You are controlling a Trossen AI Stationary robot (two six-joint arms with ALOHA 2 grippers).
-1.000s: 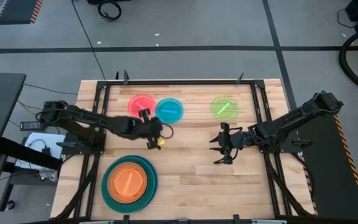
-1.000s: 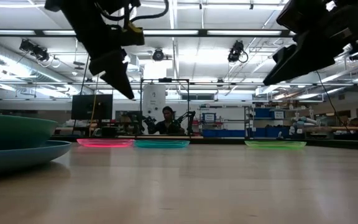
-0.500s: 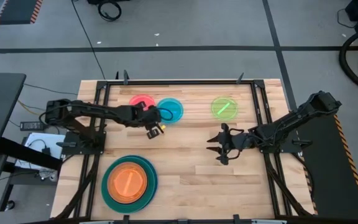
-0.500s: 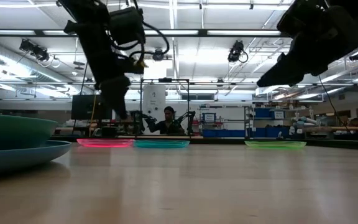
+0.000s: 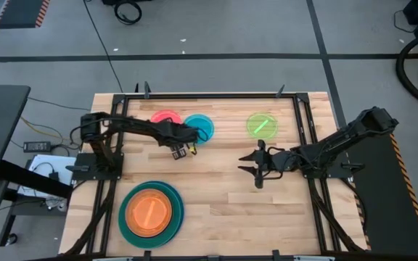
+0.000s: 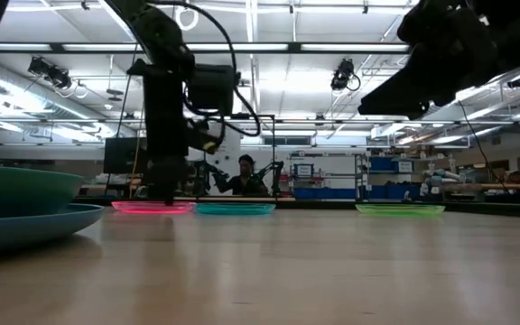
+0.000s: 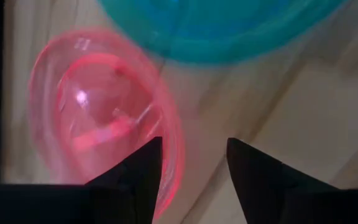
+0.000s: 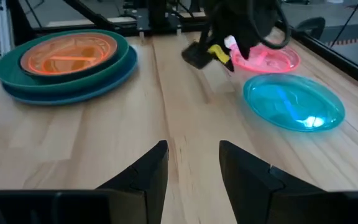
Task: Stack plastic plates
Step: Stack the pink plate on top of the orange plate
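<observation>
A translucent pink plate (image 5: 162, 118) and a cyan plate (image 5: 200, 127) lie side by side near the table's far edge, and a lime green plate (image 5: 261, 125) lies farther right. At the near left an orange plate (image 5: 149, 212) tops a stack of teal and blue plates (image 5: 174, 217). My left gripper (image 5: 180, 139) points down, open, low over the pink plate's rim (image 7: 169, 155) beside the cyan plate (image 7: 229, 25). One finger (image 7: 143, 163) stands over the plate and the other (image 7: 247, 163) over bare wood. My right gripper (image 5: 254, 168) hovers open above the table's middle. My left gripper comes at the pink plate's rim from above, its fingers on either side of it. I cannot tell whether a fingertip touches the plate. The plate lies flat on the table.
A black frame (image 5: 209, 95) runs around the table's far and side edges. Bare wood lies between the stack and my right gripper (image 8: 194, 158). In the low view a person (image 6: 244, 177) sits in the room beyond the table.
My left gripper has gone toward the table's far edge and down onto the pink plate's rim, turning to point more steeply down, and its fingers have opened. My right gripper has drifted a little toward the table's left.
</observation>
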